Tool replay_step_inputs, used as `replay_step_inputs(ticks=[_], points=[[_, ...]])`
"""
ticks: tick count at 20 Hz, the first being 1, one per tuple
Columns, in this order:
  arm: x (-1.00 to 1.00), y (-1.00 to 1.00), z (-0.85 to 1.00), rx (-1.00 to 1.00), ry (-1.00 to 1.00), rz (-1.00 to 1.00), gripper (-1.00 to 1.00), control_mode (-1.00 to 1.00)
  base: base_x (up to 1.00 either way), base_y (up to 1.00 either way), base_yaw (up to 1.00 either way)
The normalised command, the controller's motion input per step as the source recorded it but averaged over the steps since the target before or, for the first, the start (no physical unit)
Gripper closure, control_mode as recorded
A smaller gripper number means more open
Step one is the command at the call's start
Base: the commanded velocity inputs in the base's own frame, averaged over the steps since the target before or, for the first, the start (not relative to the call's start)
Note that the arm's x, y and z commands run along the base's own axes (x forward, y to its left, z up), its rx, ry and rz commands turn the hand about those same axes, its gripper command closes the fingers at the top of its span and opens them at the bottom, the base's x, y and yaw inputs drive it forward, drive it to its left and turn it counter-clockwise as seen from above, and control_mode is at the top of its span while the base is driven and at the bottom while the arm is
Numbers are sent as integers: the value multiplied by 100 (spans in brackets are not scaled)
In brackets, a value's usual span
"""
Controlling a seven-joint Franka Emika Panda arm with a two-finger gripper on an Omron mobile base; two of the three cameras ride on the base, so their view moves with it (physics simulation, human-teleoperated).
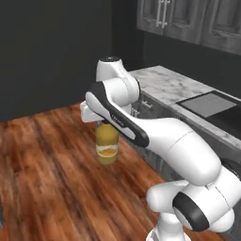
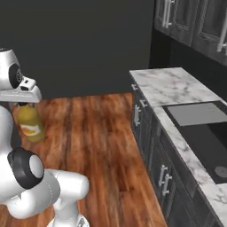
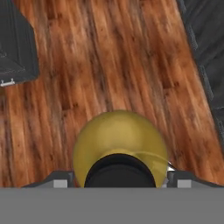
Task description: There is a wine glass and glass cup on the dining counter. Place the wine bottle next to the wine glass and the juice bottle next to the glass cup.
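Above the wooden floor [image 1: 47, 164] — juice bottle [image 1: 107, 143], black-capped, upright, clamped at its neck by the end effector [image 1: 100, 123].

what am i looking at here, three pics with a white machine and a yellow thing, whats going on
The white machine is a robot arm on a base that can drive, in a computer-rendered kitchen. Two pictures come from cameras on that base, behind the arm to its left and right. The third comes from a camera on the hand, looking straight down along the gripper.

The yellow thing is a juice bottle with a black cap. The gripper holds it by the top, and it hangs upright above the wooden floor. From the hand camera you see the cap and rounded shoulders from above.

To the right runs a marble worktop over dark cabinets, with a dark cooktop set into it.
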Motion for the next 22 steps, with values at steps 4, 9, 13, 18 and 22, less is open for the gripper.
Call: replay_step_inputs(ticks=[4,9,13,18,22], points=[[0,0,0,0,0,0,100,100,51,23,29],[0,0,0,0,0,0,100,100,29,11,70],[0,0,0,0,0,0,100,100,30,1,76],[0,0,0,0,0,0,100,100,46,0,69],[0,0,0,0,0,0,100,100,61,-3,52]])
